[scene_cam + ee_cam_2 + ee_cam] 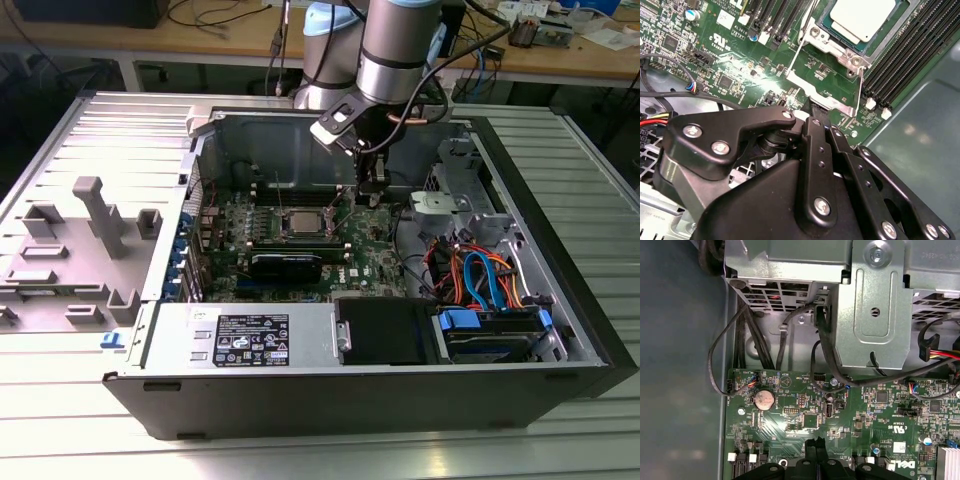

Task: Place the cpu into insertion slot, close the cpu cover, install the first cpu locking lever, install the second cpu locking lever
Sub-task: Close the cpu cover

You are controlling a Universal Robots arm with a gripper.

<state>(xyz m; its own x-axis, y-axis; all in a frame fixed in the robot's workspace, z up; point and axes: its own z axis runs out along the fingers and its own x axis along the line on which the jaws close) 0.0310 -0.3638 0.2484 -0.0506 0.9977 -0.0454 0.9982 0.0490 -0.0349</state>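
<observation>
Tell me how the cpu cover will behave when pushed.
The cpu cover is a thin metal frame with a square cut-out, so probably light and somewhat springy. It stands open by the cpu, so a push should likely swing it rather than slide it.

The cpu [860,17] top is dull silver metal; the cover [821,93] is bright bare metal. The end effector [815,111] is matt black. The tabletop [90,420] is ribbed grey metal.

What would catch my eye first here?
A grey robot arm reaches down into an open computer case on a ribbed metal table. Its black end effector hangs low over the green board, close to the silver cpu lying in its slot.
</observation>
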